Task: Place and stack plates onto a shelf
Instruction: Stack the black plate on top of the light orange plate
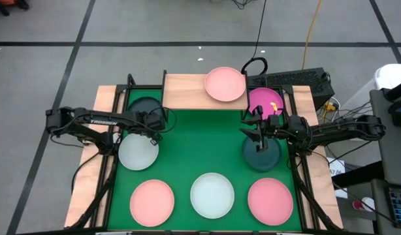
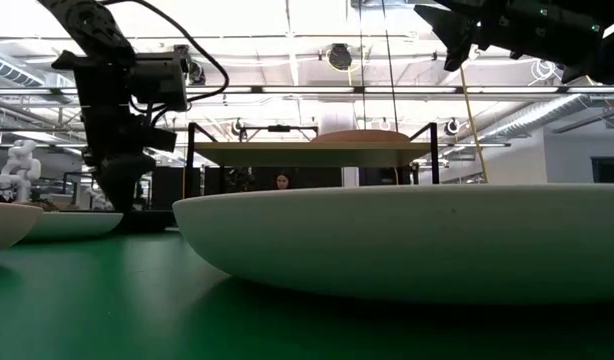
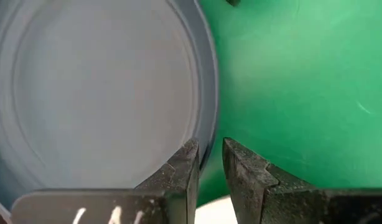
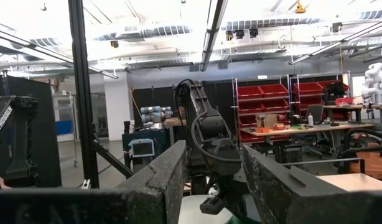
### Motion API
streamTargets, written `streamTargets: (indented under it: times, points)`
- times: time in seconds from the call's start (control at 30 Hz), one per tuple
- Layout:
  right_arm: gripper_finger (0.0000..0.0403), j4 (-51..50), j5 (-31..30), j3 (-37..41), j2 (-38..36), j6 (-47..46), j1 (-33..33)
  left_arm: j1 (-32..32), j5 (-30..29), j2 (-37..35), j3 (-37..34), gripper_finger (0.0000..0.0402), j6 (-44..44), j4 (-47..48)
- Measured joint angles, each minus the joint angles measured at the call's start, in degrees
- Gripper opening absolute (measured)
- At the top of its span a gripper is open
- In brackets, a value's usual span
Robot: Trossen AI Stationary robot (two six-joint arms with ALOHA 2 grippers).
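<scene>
- Early in the job: one pale pink plate already up on the shelf, toward its right end; left half of the board bare.
- Pickup in hand now: left gripper down at the rim of the dark plate just left of the shelf, fingers a narrow gap apart, straddling the rim edge, not yet pinched on it.
- Next call, by judgement: close on that rim, lift clear, carry back onto the shelf's bare left side.
- Right gripper raised, jaws part open, holding nothing, hovering over the dark teal plate forward-right of the shelf.
- Around the shelf: dark plate just left of it, magenta plate just right of it.
- Far forward of the shelf, along the worktop's near edge: pink plate, white plate, deeper pink plate.
- In the way: mint-white plate close in front of the left gripper; shelf's black legs; thin rim grip could slip.
</scene>
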State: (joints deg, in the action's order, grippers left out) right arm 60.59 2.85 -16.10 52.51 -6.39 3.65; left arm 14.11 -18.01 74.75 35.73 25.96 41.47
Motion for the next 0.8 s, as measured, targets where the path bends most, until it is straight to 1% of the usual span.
streamTargets:
  times: [0.27,0.47,0.8]
  points:
    - [0.0141,0.0,0.0,0.0,0.0,0.0,0.0,0.0,-2.4,0.3,0.0,0.0077,0.5,-0.2]
    - [0.0141,0.0,0.0,0.0,0.0,0.0,0.0,0.0,-6.1,0.3,0.0,0.0077,0.6,0.0]
    - [0.0141,0.0,0.0,0.0,0.0,0.0,0.0,0.0,-6.1,0.3,0.0,0.0077,-0.2,-0.1]
